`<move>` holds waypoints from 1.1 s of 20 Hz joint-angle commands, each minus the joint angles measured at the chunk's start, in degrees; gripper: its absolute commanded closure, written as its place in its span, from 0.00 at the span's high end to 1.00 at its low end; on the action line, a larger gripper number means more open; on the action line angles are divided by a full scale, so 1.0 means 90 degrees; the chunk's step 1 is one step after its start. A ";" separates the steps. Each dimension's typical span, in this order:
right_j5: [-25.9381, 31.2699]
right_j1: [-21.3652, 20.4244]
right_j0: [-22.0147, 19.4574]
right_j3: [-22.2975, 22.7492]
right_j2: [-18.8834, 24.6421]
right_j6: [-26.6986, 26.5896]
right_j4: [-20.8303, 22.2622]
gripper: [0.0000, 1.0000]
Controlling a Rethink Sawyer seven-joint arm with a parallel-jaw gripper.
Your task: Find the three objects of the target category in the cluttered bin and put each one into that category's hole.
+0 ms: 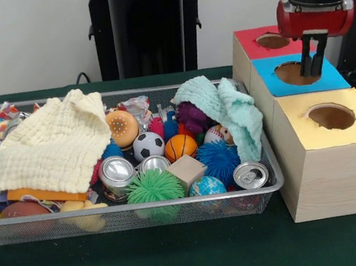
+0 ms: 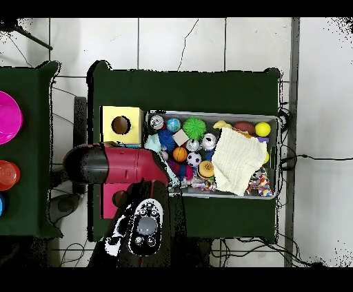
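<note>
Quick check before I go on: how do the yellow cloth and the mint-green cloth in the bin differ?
The yellow cloth is larger and lies spread broadly over the left part of the bin in the front view. The mint-green cloth is smaller and bunched, draped over toys at the right end, nearest the wooden box. Yellow hides more clutter beneath it. Both share a waffle-like weave and cover items.

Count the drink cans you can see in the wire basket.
3: two cans side by side at the middle front, one can at the front right corner. Cloths may hide more.
</note>
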State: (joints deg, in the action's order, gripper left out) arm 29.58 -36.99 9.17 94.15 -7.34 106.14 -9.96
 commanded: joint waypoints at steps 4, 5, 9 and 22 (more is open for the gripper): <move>-0.0518 0.0458 -0.0218 0.0321 0.0618 0.0877 -0.0029 0.00; -0.0534 0.0461 -0.0231 0.0326 0.0633 0.0880 -0.0038 0.00; -0.0714 0.0525 -0.0155 0.0322 0.0563 0.1006 -0.0015 0.00; -0.1035 0.0739 -0.0989 0.0320 0.1020 0.0098 0.0410 0.00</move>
State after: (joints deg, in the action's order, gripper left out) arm 28.89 -35.39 7.58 94.58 -5.30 106.14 -9.65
